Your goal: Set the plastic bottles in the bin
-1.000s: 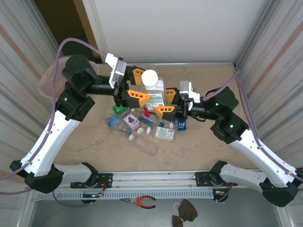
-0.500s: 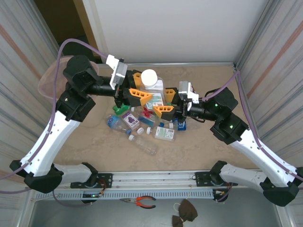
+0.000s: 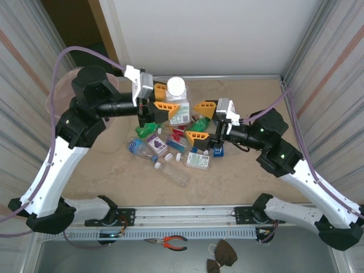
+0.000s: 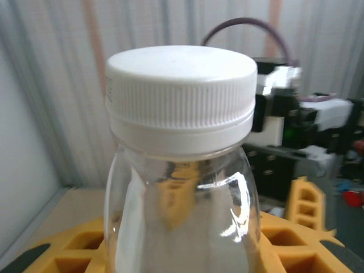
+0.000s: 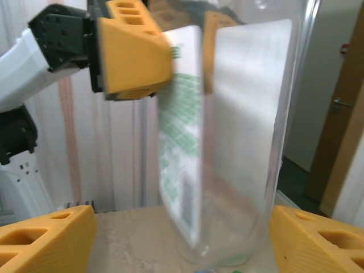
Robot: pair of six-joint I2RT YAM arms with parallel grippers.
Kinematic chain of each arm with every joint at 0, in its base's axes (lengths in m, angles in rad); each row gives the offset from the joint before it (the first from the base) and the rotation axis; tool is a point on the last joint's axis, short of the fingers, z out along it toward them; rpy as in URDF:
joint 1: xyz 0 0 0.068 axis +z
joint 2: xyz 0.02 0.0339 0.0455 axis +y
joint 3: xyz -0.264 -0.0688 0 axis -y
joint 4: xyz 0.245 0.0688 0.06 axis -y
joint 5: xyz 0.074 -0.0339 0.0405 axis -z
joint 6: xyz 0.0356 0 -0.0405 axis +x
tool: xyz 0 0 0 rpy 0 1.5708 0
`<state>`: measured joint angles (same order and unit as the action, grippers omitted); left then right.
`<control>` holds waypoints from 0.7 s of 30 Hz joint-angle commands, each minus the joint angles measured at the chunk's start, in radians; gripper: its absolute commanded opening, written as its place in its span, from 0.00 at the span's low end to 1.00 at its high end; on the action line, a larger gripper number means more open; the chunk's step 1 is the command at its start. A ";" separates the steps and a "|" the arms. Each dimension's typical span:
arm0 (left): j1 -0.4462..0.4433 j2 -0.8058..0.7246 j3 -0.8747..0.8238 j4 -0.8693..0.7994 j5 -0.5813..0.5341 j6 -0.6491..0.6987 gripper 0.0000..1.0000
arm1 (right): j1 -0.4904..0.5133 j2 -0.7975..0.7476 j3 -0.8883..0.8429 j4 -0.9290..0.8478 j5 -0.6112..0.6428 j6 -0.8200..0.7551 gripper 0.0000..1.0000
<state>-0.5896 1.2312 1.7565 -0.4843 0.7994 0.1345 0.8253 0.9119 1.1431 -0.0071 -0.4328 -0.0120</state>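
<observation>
1. Plastic bottles lie heaped in the middle of the table, green, clear and labelled ones touching one another. One clear bottle lies on its side at the near edge of the heap.
2. A large clear bottle with a white cap and a green-printed label stands upright in the left gripper. Its orange fingers are clamped on the body from both sides, over the far side of the heap.
3. My right gripper is spread wide just beside that bottle. Through its wrist camera its fingers stand on either side of the bottle's base, apart from it.
4. The bin is at the far left edge, behind the left arm (just a sliver of pink liner clears the arm).
5. Open room: bare table on the near left and the near right of the heap. Corrugated walls close in on both sides and a white wall closes the back. The left arm's upper joints sit close to the left wall.
6. In the way: the left arm's own elbow and its purple cable stand between the held bottle and the bin. The two grippers are near each other over the heap.
7. Pliers lie in the tray nearer than the arm bases, well apart from the work.
</observation>
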 commanded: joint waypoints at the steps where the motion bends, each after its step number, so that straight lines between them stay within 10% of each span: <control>1: 0.070 -0.009 0.083 -0.155 -0.204 0.062 0.33 | 0.005 -0.045 -0.016 -0.042 0.096 -0.025 0.80; 14: 0.488 0.110 0.284 -0.512 -0.523 0.063 0.32 | -0.008 -0.037 -0.005 -0.080 0.124 -0.047 0.81; 21: 0.815 0.132 0.178 -0.439 -0.352 -0.199 0.27 | -0.011 -0.011 0.008 -0.082 0.114 -0.045 0.81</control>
<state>0.1379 1.3716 1.9812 -0.9607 0.3561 0.0868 0.8223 0.8978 1.1347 -0.0929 -0.3172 -0.0383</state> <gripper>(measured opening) 0.403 0.807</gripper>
